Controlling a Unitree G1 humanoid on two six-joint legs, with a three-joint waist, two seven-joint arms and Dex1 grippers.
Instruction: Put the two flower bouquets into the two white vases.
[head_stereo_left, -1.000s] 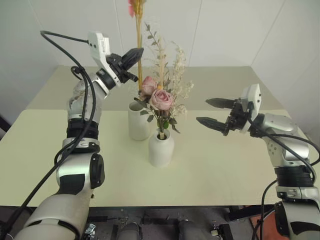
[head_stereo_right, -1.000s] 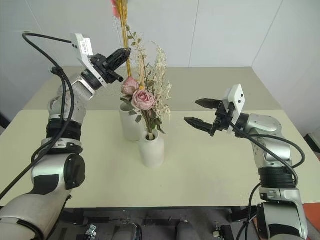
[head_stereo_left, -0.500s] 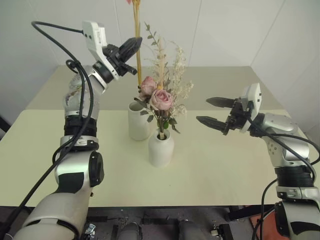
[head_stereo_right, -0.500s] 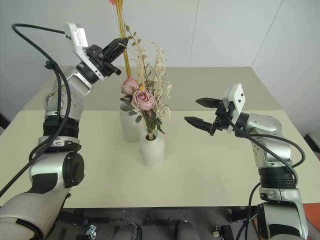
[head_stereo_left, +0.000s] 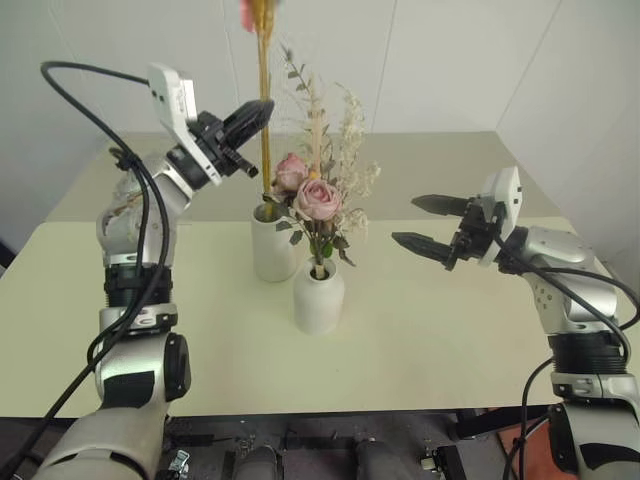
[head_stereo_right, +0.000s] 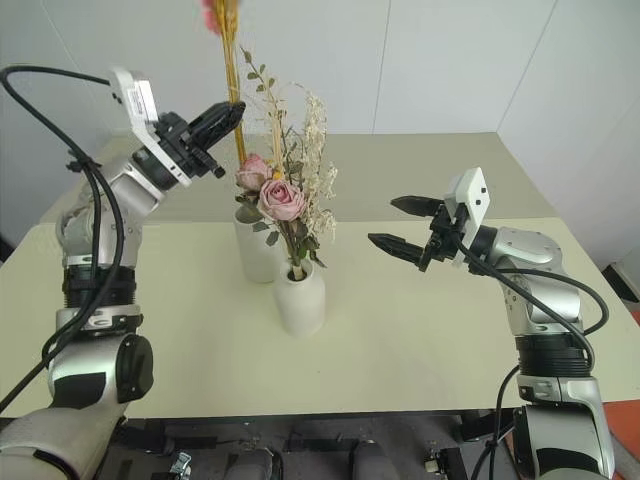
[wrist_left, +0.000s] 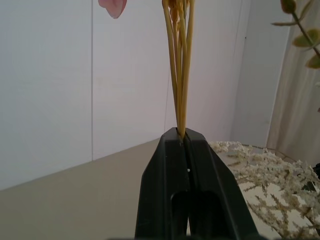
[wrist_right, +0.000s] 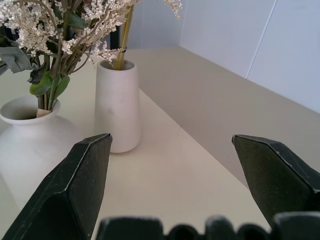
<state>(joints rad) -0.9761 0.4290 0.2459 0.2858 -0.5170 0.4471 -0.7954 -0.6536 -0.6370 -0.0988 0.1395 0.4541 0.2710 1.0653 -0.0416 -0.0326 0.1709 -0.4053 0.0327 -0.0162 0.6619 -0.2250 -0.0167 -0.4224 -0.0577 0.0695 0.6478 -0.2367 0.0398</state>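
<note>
My left gripper (head_stereo_left: 256, 110) is shut on the thin yellow stalks (head_stereo_left: 264, 150), holding them upright above the taller white vase (head_stereo_left: 272, 248). Their lower ends reach into its mouth (wrist_right: 120, 65). In the left wrist view the shut fingertips (wrist_left: 172, 150) pinch the stalks (wrist_left: 179, 65), with a pink bloom (wrist_left: 112, 6) at the top. The bushy bouquet of pink roses (head_stereo_left: 318, 198) stands in the shorter round-shouldered vase (head_stereo_left: 318, 297), just in front of the taller one. My right gripper (head_stereo_left: 405, 220) hangs open to the right of the vases, holding nothing.
Both vases stand near the middle of a pale yellow-green table (head_stereo_left: 450, 330). White walls close in behind and to the right. Cream sprigs of the rose bouquet (head_stereo_left: 352, 130) spread close beside the yellow stalks.
My left gripper lifted the yellow stalks a little, then brought them back down and slightly toward me, with the elbow swinging out to the left. The right arm has stayed still.
</note>
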